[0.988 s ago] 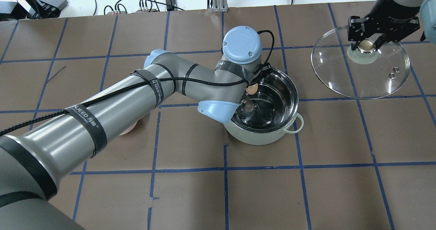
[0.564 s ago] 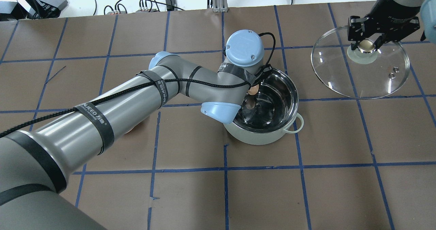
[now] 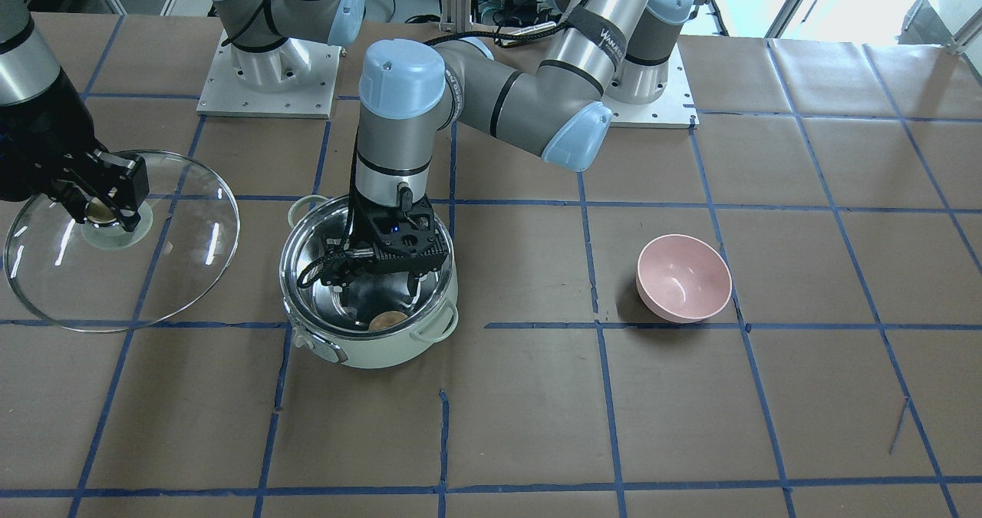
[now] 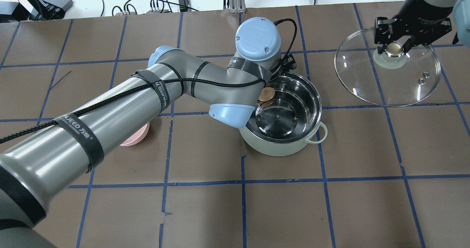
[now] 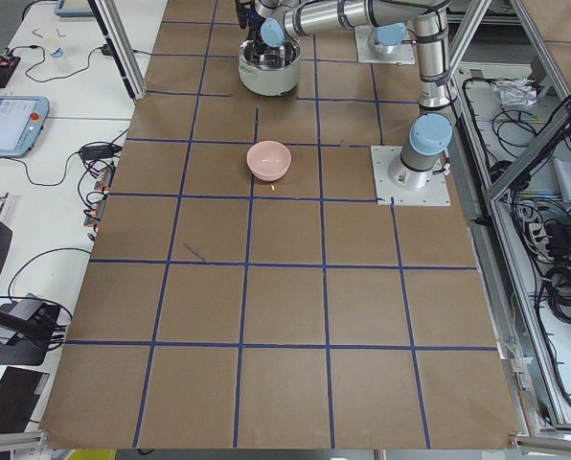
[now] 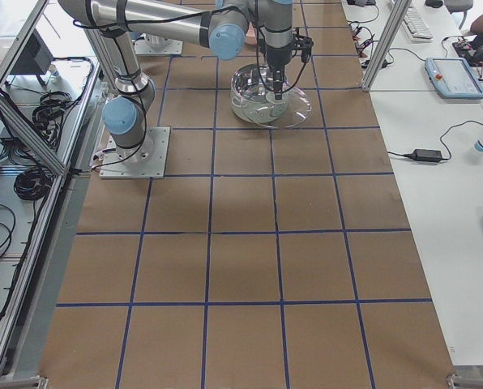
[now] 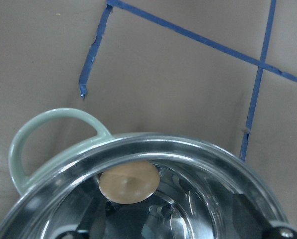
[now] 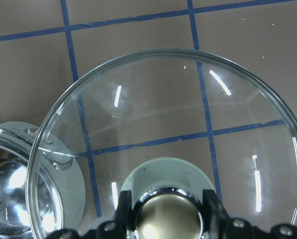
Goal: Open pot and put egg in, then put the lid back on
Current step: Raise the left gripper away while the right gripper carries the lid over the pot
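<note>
The mint-green pot (image 3: 368,355) stands open, its steel inside showing in the overhead view (image 4: 293,110). The tan egg (image 3: 389,320) lies inside the pot against the wall farthest from the robot, and shows in the overhead view (image 4: 266,93) and the left wrist view (image 7: 128,181). My left gripper (image 3: 381,291) hangs above the pot, open, its fingers apart and not touching the egg. My right gripper (image 4: 394,47) is shut on the golden knob (image 8: 171,216) of the glass lid (image 4: 404,84) and holds the lid off to the pot's side (image 3: 176,257).
A pink bowl (image 3: 683,276) stands on the table on my left side, partly hidden under my left arm in the overhead view (image 4: 136,137). The pot's loop handle (image 7: 19,149) points away from the robot. Blue tape lines grid the brown table.
The egg was held between my left fingers over the pot; now it lies inside, let go. My left wrist has shifted up. The right arm and lid have not moved.
</note>
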### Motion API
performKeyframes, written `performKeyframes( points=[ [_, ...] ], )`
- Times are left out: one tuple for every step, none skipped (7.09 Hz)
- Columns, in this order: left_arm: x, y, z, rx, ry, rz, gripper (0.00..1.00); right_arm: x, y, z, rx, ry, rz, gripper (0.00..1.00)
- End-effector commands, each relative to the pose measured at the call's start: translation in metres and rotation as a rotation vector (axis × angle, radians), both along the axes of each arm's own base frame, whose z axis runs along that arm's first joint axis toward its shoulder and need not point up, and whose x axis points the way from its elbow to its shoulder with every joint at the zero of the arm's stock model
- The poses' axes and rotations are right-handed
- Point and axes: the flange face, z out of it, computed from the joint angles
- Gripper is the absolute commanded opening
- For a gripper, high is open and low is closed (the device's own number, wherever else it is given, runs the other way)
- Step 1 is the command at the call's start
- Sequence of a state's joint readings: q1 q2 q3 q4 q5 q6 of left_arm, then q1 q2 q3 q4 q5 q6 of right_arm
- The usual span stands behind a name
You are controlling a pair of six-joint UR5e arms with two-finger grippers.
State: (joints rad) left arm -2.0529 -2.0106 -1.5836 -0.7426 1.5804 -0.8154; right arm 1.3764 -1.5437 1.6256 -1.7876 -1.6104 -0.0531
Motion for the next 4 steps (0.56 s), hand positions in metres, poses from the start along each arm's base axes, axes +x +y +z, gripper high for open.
performKeyframes(
  points=[
    [0.075,-0.013,0.054,0.050,-0.067,-0.053,1.00,0.018,0.010,0.000,-0.012,-0.071,-0.016,0.32],
    [0.127,-0.009,0.086,0.113,-0.113,-0.089,1.00,0.040,0.014,-0.003,-0.009,-0.081,-0.023,0.32],
    [0.169,0.006,0.123,0.143,-0.130,-0.151,1.00,0.069,0.018,-0.005,-0.004,-0.095,-0.044,0.31],
    [0.217,0.026,0.154,0.196,-0.159,-0.197,1.00,0.105,0.023,-0.011,0.000,-0.109,-0.103,0.30]
  ],
)
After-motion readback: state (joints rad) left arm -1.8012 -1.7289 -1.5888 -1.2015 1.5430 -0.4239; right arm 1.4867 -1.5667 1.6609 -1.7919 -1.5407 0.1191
